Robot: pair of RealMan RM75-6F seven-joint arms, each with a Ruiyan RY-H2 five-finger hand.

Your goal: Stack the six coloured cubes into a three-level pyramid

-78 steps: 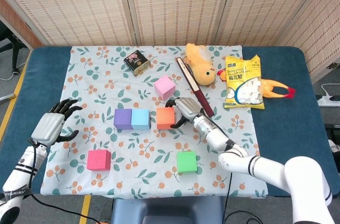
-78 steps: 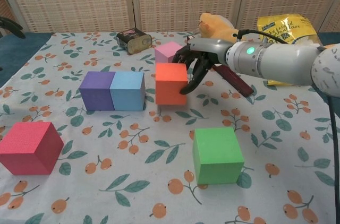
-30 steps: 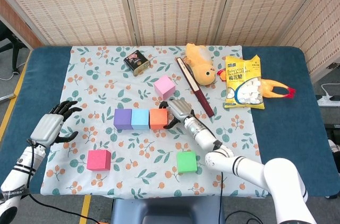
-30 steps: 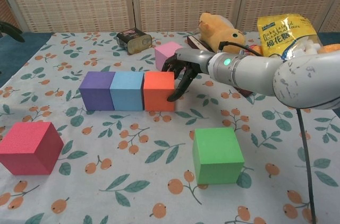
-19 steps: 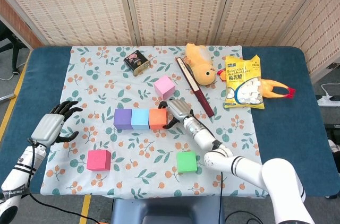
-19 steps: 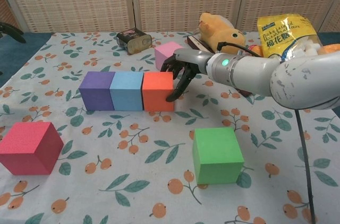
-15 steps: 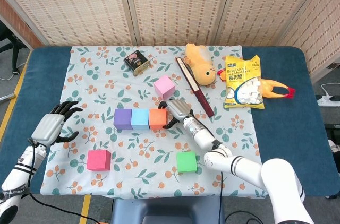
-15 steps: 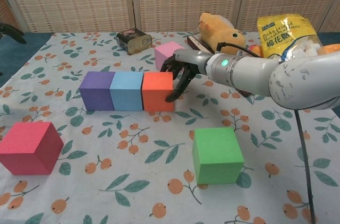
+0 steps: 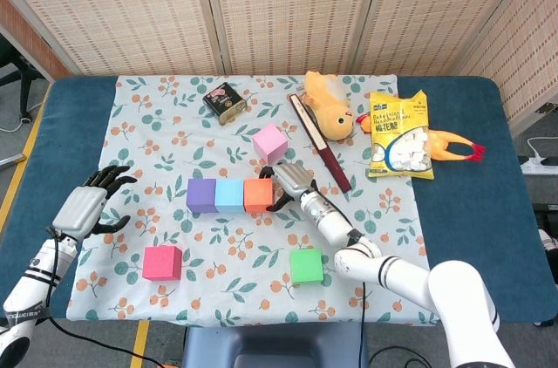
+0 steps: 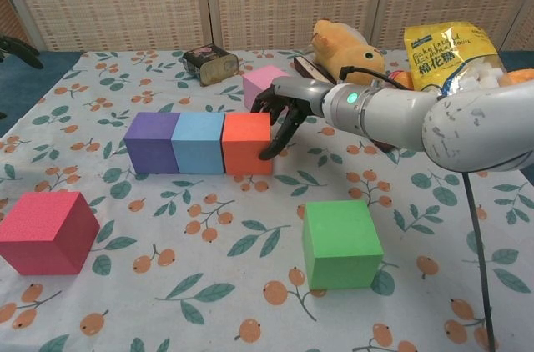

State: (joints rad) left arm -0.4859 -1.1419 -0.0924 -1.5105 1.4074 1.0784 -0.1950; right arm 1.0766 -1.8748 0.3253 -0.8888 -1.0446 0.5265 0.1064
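Note:
Purple (image 9: 201,195), light blue (image 9: 230,195) and orange (image 9: 258,195) cubes stand in a touching row on the floral cloth. My right hand (image 9: 292,183) holds the orange cube (image 10: 247,144) from its right, with fingers (image 10: 276,139) down the right face and others at its back top edge. A pale pink cube (image 9: 270,142) sits just behind the row. Near the front lie a magenta cube (image 9: 162,262) at the left and a green cube (image 9: 306,266) towards the right. My left hand (image 9: 87,202) hovers open by the cloth's left edge, holding nothing.
Behind the cubes are a dark tin (image 9: 223,100), a yellow plush duck (image 9: 330,106), a long dark box (image 9: 319,153), a marshmallow bag (image 9: 398,134) and a rubber chicken (image 9: 453,146). The blue table (image 9: 488,211) extends past the cloth on both sides.
My right hand carried the orange cube left and set it down against the light blue cube, then nudged it slightly further left. The left hand barely moved.

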